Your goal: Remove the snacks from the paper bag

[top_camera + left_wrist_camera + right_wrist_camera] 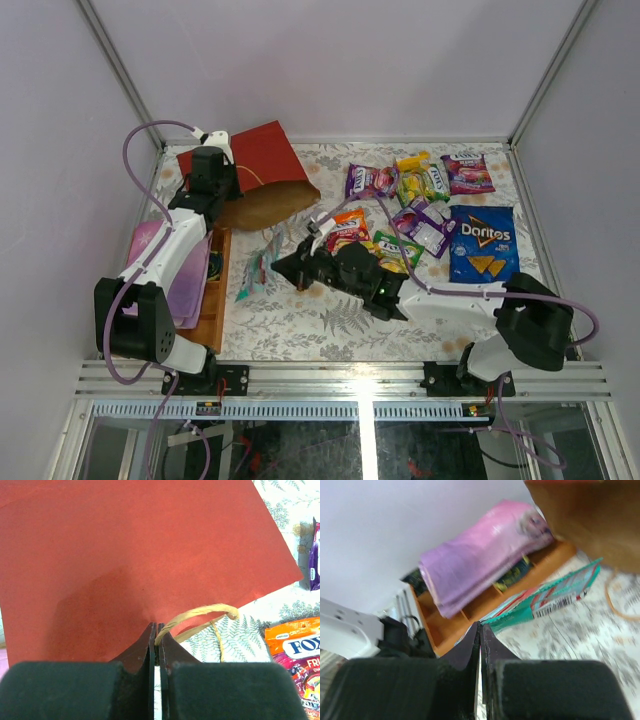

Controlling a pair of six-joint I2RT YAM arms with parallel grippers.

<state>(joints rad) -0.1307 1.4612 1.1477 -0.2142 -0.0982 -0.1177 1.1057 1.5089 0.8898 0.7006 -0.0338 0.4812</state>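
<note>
Most snacks (428, 228) lie right of the paper bag (262, 150); the teal packet (545, 600), just outside its mouth, is pinched by the right gripper (480, 626), while the left gripper (155, 628), fingers pressed together, nips its cord handle (200, 614); remaining contents are unseen.

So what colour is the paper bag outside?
The paper bag is red outside; clearest in left wrist view.

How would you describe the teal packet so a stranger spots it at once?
Start at the red bag, far left on the table. Just before its open mouth is the teal packet. It alone is teal, apart from the snacks on the right.
</note>
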